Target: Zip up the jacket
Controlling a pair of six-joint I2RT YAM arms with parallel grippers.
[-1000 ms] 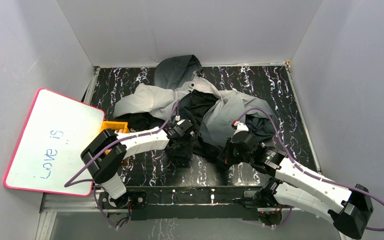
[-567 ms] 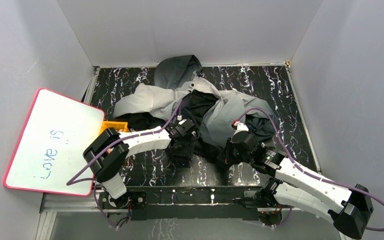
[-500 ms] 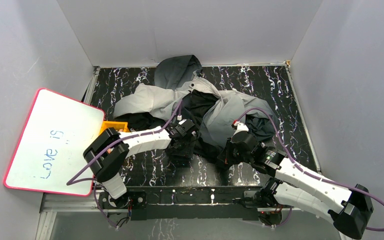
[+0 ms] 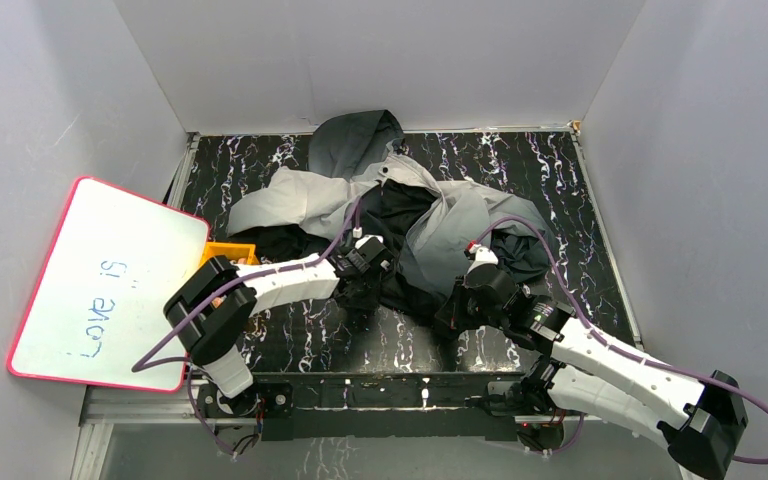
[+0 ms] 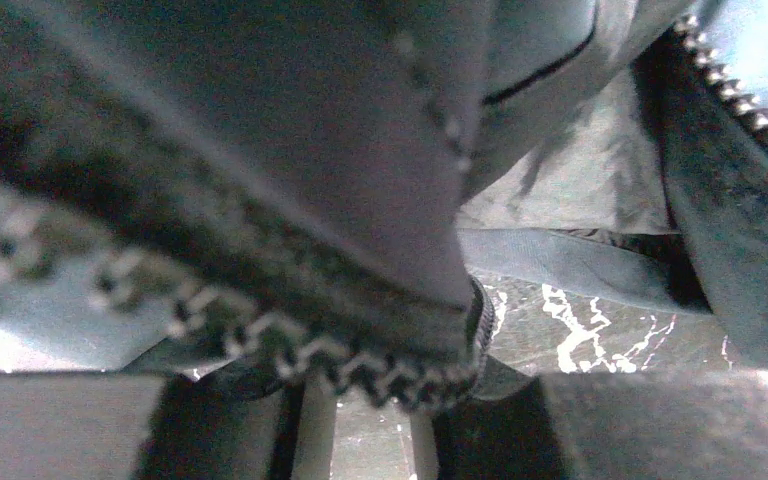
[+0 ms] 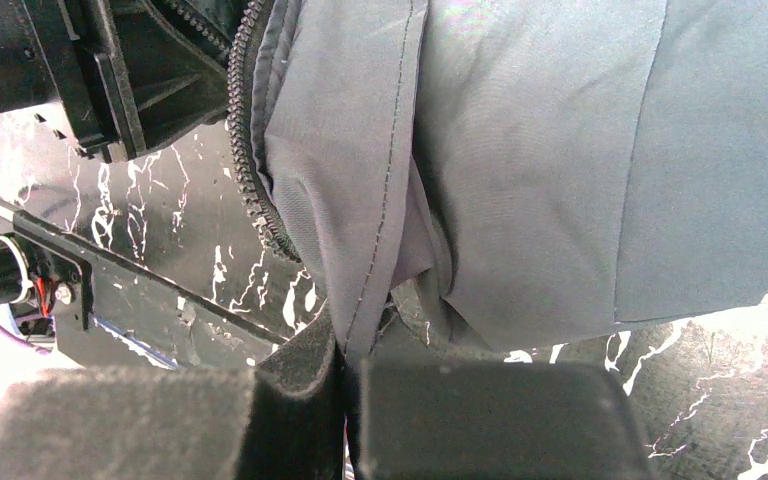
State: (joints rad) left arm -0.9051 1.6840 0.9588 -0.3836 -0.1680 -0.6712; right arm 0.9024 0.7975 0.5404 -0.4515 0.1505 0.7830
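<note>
As we look down from the top camera, the jacket [image 4: 400,200] lies crumpled in the middle of the black marbled table [image 4: 550,170]. Its hood is bunched toward 12 o'clock, a pale grey sleeve stretches toward 10 o'clock, and the dark lining lies open at the centre. Both our arms meet its near hem: the left gripper [image 4: 362,295] sits at the 7 o'clock edge of the heap and the right gripper [image 4: 457,315] at the 5 o'clock edge, near each other but apart.

From our left wrist camera, a zipper edge [image 5: 300,355] with pale teeth drapes across the tips of the left gripper's fingers [image 5: 660,420]. A bare gap of table shows between them below it, and we cannot tell whether those fingers pinch the cloth or only touch it.

From our right wrist camera, the right gripper is clenched on a stitched grey fold of the jacket. Its pads [image 6: 490,420] are pressed together, with the fabric rising out of the seam between them. A second run of zipper teeth [image 6: 250,190] curves past at 10 o'clock.

A pink-rimmed whiteboard [image 4: 110,285] leans at 9 o'clock off the table, with an orange object [image 4: 228,252] just beside it at the table's edge
</note>
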